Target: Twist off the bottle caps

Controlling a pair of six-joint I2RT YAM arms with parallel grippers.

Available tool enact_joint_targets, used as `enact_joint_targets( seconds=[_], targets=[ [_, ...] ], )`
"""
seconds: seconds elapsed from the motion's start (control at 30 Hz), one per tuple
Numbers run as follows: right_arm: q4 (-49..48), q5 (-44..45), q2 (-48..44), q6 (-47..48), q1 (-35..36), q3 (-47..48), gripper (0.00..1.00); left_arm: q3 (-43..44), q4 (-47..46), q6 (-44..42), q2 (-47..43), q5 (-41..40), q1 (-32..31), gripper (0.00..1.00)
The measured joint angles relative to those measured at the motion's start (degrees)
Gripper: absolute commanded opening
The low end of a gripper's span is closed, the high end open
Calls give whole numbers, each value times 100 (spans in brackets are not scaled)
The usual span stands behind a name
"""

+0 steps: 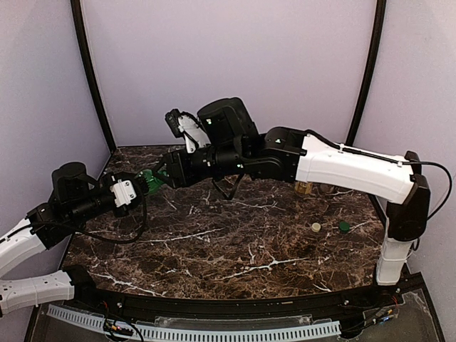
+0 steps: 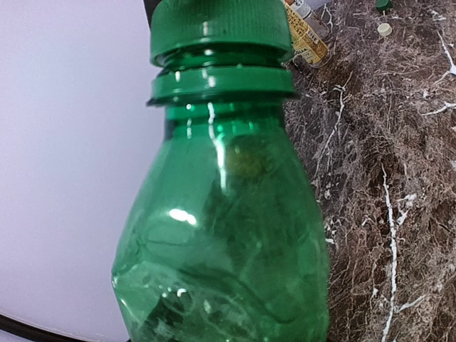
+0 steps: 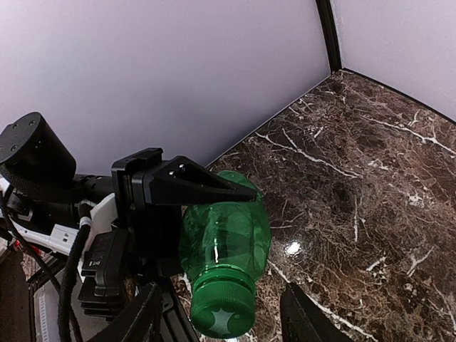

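Note:
The green bottle point(image 1: 150, 179) is held off the table at the back left, lying sideways. My left gripper point(image 1: 144, 182) is shut on its body; one of its black fingers point(image 3: 203, 187) shows pressed on the bottle point(image 3: 226, 235) in the right wrist view. The green cap point(image 3: 222, 313) is on the neck and faces my right gripper point(image 3: 224, 317), which is open with a finger on each side of the cap, not touching. The bottle point(image 2: 221, 235) fills the left wrist view, hiding the left fingers, with the cap point(image 2: 217, 28) at the top. A yellow-labelled bottle point(image 2: 308, 34) lies beyond.
A loose cream cap point(image 1: 315, 227) and a loose green cap point(image 1: 343, 226) lie on the marble table point(image 1: 235, 249) at the right. Other bottles point(image 1: 306, 188) stand partly hidden behind the right arm. Purple walls close the back and sides.

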State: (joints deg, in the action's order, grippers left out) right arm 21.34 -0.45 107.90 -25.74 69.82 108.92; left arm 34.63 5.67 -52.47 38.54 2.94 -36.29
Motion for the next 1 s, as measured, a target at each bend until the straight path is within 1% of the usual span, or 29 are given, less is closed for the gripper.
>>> enact_joint_targets(
  seconds=[0.1, 0.23, 0.33, 0.37, 0.43, 0.5, 0.67, 0.77, 0.83, 0.93, 1.0],
  targets=[
    [31, -15, 2, -33, 0, 0, 55, 0, -11, -7, 0, -2, 0, 12],
    [68, -11, 13, -31, 0, 0, 51, 0, -11, -33, 0, -2, 0, 12],
    [90, 4, 48, -7, 0, 0, 50, 0, -11, -44, 0, -2, 0, 12],
    [101, 4, 66, -7, 0, 0, 48, 0, -11, -46, 0, -2, 0, 12],
    [107, 4, 109, -7, 0, 0, 41, 0, -11, -46, 0, -2, 0, 12],
    [109, -15, 133, 4, 0, 0, 31, 0, -9, -50, 0, -17, 0, 12],
    [107, -7, 151, 61, 22, 2, 0, -17, -4, -90, 9, -57, 0, 12],
    [96, -22, 151, 199, 22, -2, 0, -20, -4, -94, 9, -57, 0, 12],
    [70, -109, 149, 450, 22, -20, 0, -20, 9, -92, 0, -46, 0, 11],
    [-37, -310, 103, 1209, 24, -177, 0, -17, 181, -94, -33, 52, 2, 11],
    [-122, -461, -50, 2083, 57, -496, 0, -15, 415, -101, -46, 260, 0, 10]
  ],
)
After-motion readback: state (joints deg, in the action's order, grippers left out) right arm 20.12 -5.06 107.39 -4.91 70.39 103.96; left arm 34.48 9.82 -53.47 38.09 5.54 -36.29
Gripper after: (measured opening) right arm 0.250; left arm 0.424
